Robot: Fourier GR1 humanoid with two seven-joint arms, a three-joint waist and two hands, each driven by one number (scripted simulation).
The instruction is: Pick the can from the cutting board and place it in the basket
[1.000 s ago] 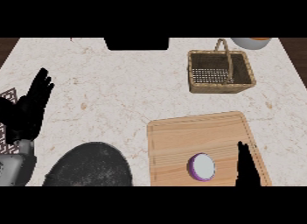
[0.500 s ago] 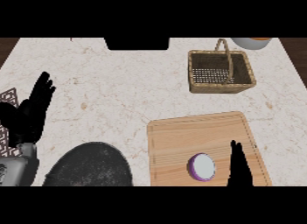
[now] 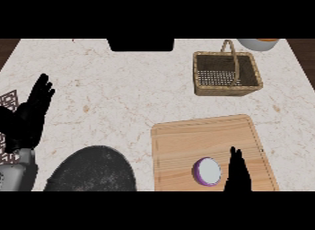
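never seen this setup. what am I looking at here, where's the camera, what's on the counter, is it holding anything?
This is a humanoid robot at a kitchen counter. The one picture comes from its head, looking steeply down, so only forearms and hands show, entering from the lower edge.

The left robot hand is black, open with fingers up, resting at the left side. The right robot hand is at the lower right, fingers straight, just right of the purple-rimmed round can. It holds nothing; I cannot tell whether it touches the can.

The can stands on the light wooden cutting board, near its lower edge. The woven wicker basket with a handle sits further back on the pale marble counter. A dark round pan lies at lower left, and a patterned mat at the left edge.

The job is moving the can into the basket; not yet done.
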